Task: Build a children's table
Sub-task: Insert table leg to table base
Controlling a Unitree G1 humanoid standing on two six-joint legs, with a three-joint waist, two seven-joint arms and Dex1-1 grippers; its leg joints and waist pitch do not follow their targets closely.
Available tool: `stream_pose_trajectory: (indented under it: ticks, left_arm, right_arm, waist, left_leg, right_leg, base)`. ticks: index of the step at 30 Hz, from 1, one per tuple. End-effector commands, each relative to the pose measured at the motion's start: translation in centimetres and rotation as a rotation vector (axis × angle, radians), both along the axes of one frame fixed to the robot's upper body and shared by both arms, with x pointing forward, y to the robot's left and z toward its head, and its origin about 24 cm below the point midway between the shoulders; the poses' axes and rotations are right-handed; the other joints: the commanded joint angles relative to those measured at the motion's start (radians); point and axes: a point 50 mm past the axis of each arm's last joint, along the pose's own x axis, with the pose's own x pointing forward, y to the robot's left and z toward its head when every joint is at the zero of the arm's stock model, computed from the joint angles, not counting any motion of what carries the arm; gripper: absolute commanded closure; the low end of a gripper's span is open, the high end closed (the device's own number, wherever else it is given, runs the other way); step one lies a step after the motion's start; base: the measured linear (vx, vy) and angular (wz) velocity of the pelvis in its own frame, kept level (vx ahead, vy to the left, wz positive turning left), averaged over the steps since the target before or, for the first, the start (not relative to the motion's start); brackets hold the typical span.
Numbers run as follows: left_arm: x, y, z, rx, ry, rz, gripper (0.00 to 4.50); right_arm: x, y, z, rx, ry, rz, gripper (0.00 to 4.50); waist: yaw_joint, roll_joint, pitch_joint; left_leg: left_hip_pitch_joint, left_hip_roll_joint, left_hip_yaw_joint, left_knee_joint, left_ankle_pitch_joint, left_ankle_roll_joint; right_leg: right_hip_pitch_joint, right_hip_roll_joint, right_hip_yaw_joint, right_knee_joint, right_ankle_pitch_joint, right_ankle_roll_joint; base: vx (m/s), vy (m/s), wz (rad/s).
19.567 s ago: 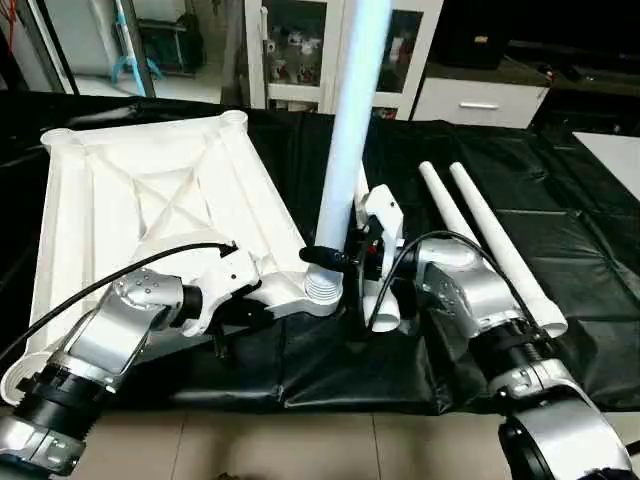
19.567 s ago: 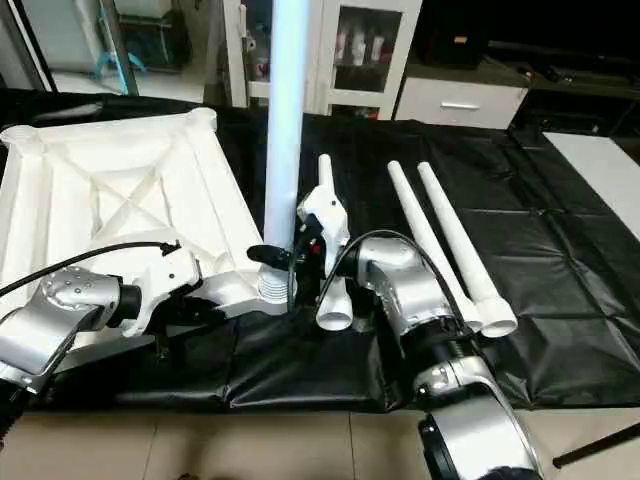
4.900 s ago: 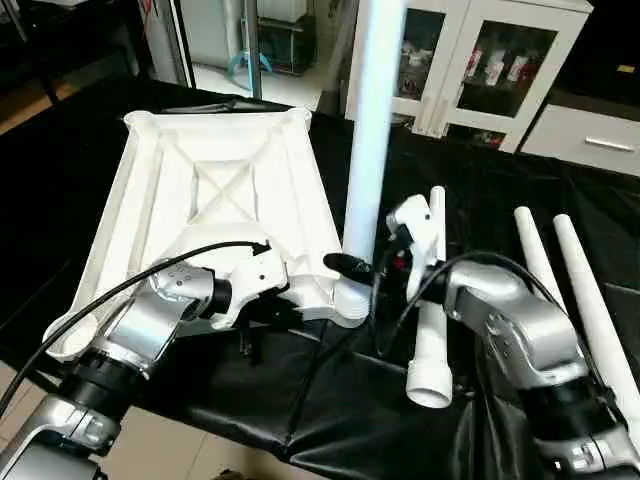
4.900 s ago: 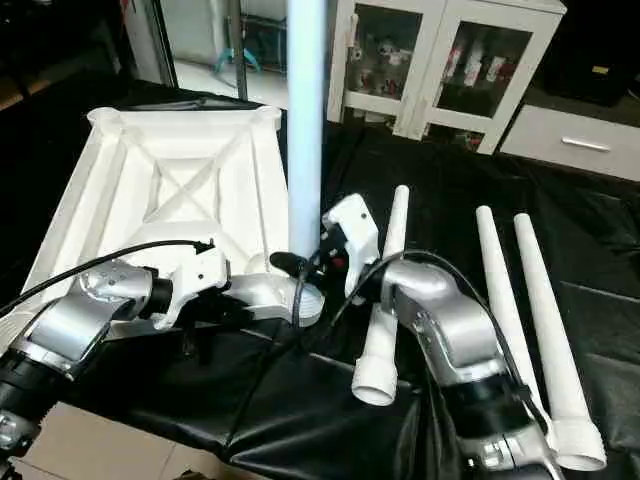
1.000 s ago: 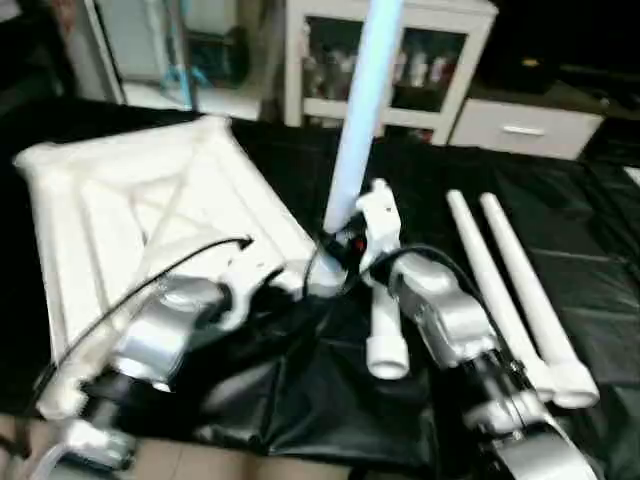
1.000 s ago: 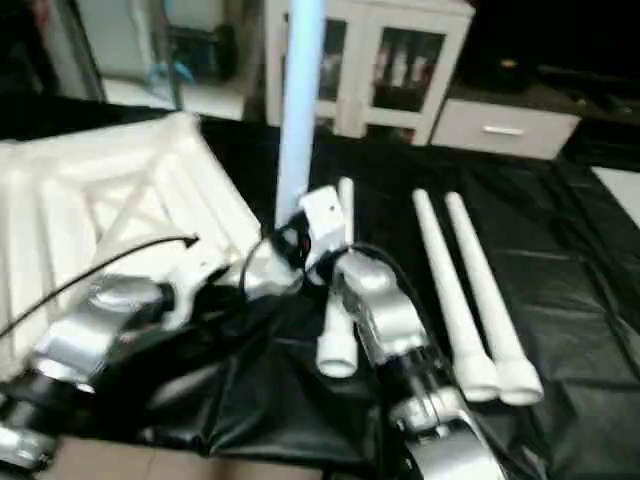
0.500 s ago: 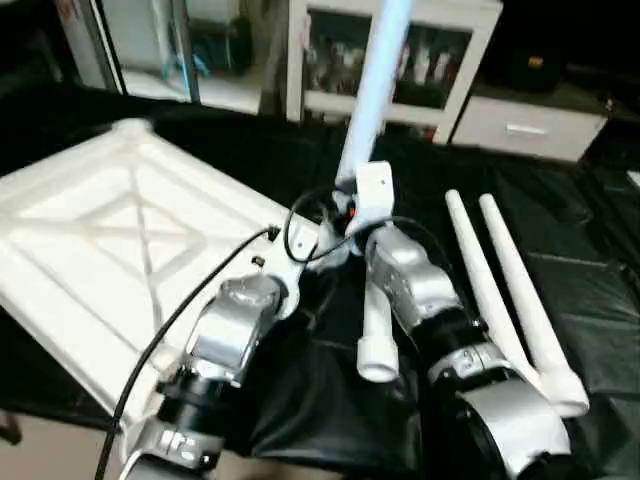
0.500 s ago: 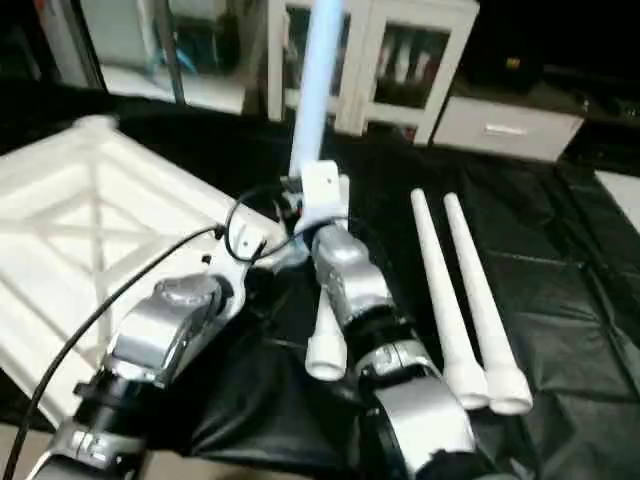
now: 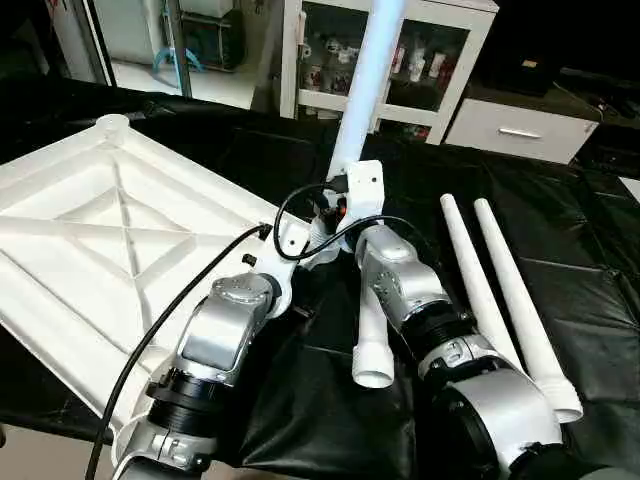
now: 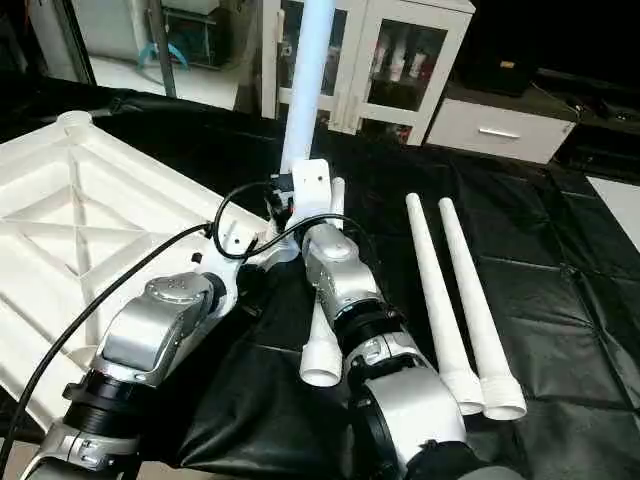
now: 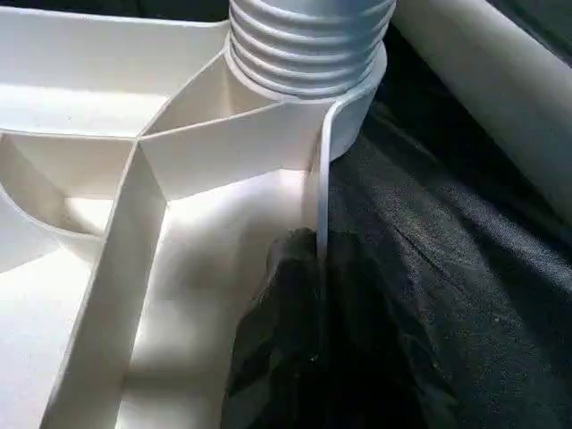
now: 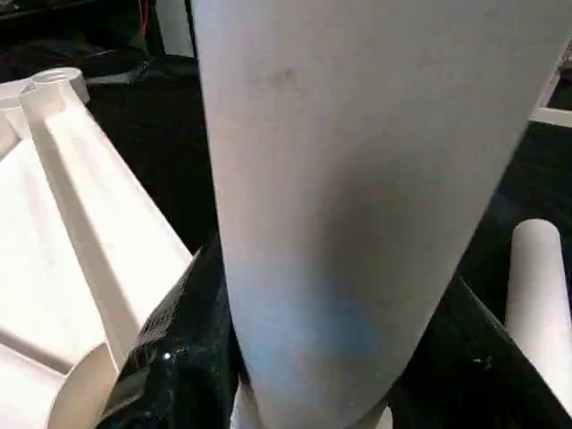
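My two head views look forward and down over the forearms at the black worktop point(image 9: 560, 250), a small sideways step apart, and share the tabletop point(image 9: 90, 230) and the upright leg point(image 10: 305, 90). My left wrist view sits very near the corner socket point(image 11: 308, 54). My right wrist view looks close along the upright leg.

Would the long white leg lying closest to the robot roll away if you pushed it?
Probably, since the loose leg is a smooth round tube. Being tapered, it would likely curve. The wrinkled black cover may slow it.
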Motion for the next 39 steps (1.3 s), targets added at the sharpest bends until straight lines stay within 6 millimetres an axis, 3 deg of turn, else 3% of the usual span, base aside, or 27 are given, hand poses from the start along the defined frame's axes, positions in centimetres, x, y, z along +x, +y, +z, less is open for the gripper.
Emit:
stream_pose_trajectory:
  ticks: [1,4,5,7,11,13,17,23,27,39]
  left_arm:
    - [0.4,0.7,1.0,0.003,-0.053,0.023,4.5]
    - [0.3,0.7,0.9,0.003,-0.052,0.011,4.5]
    - [0.3,0.8,0.9,0.005,-0.053,0.003,4.5]
    - [0.3,0.9,0.8,0.006,-0.054,-0.005,4.5]
    - [0.1,1.1,0.8,0.012,-0.06,-0.046,4.5]
    - [0.0,1.4,0.8,0.022,-0.062,-0.066,4.5]
    - [-0.1,1.8,0.8,0.032,-0.062,-0.092,4.5]
    - [-0.3,2.2,0.7,0.044,-0.06,-0.13,4.5]
    - [-0.5,2.6,0.6,0.055,-0.054,-0.158,4.5]
    - [-1.3,3.7,0.7,0.076,-0.023,-0.346,4.5]
  right_arm:
    - [-2.1,0.3,-4.8,0.004,0.211,0.06,2.33]
    - [-2.0,0.4,-4.4,0.013,0.189,0.076,2.33]
    - [-2.0,0.5,-4.1,0.026,0.175,0.104,2.09]
    - [-2.0,0.6,-3.9,0.032,0.165,0.121,1.91]
    - [-1.9,0.5,-3.0,0.06,0.127,0.2,1.51]
    - [-2.0,-0.1,-2.6,0.059,0.103,0.245,1.4]
    - [-2.2,-1.5,-2.2,0.047,0.079,0.3,1.01]
    - [-2.6,-3.2,-1.9,0.031,0.056,0.345,0.56]
    - [-2.9,-4.5,-1.8,0.005,0.056,0.346,0.05]
    - [-3.8,-7.9,0.0,-0.021,0.041,0.424,0.05]
  waist:
    - [0.006,0.023,-0.033]
    - [0.007,0.023,-0.034]
    - [0.006,0.029,-0.034]
    - [0.006,0.025,-0.035]
    - [0.01,0.024,-0.042]
    - [0.013,0.031,-0.042]
    - [0.02,0.033,-0.044]
    - [0.028,0.032,-0.041]
    - [0.034,0.035,-0.043]
    - [0.045,0.036,-0.047]
  left_leg:
    - [-0.014,0.012,0.005,-0.077,-0.389,-0.006]
    - [-0.014,0.013,0.006,-0.077,-0.38,-0.003]
    - [-0.014,0.013,0.006,-0.077,-0.376,-0.003]
    - [-0.017,0.013,0.007,-0.076,-0.355,0.001]
    - [-0.02,0.015,0.013,-0.071,-0.251,0.021]
    - [-0.019,0.014,0.016,-0.067,-0.182,0.039]
    - [-0.016,0.014,0.02,-0.061,-0.115,0.059]
    - [-0.011,0.016,0.022,-0.063,-0.147,0.053]
    - [-0.008,0.015,0.024,-0.058,-0.123,0.05]
    - [-0.005,0.012,0.025,-0.051,-0.061,0.071]
  right_leg:
    - [0.033,-0.047,0.037,-0.091,-0.4,-0.097]
    - [0.034,-0.047,0.038,-0.089,-0.389,-0.106]
    - [0.034,-0.048,0.039,-0.088,-0.38,-0.109]
    - [0.038,-0.047,0.039,-0.085,-0.358,-0.118]
    - [0.05,-0.046,0.041,-0.069,-0.221,-0.164]
    - [0.055,-0.045,0.042,-0.061,-0.14,-0.193]
    - [0.062,-0.044,0.042,-0.052,-0.06,-0.224]
    - [0.062,-0.046,0.044,-0.06,-0.13,-0.222]
    - [0.061,-0.044,0.045,-0.055,-0.1,-0.229]
    - [0.068,-0.042,0.045,-0.043,-0.021,-0.248]
  base:
    - [0.0,0.0,0.0]
    - [0.0,0.0,0.0]
    - [0.0,0.0,0.0]
    - [0.0,0.0,0.0]
    - [0.0,0.0,0.0]
    - [0.0,0.0,0.0]
    - [0.0,0.0,0.0]
    - [0.0,0.0,0.0]
    - [0.0,0.0,0.0]
    - [0.0,0.0,0.0]
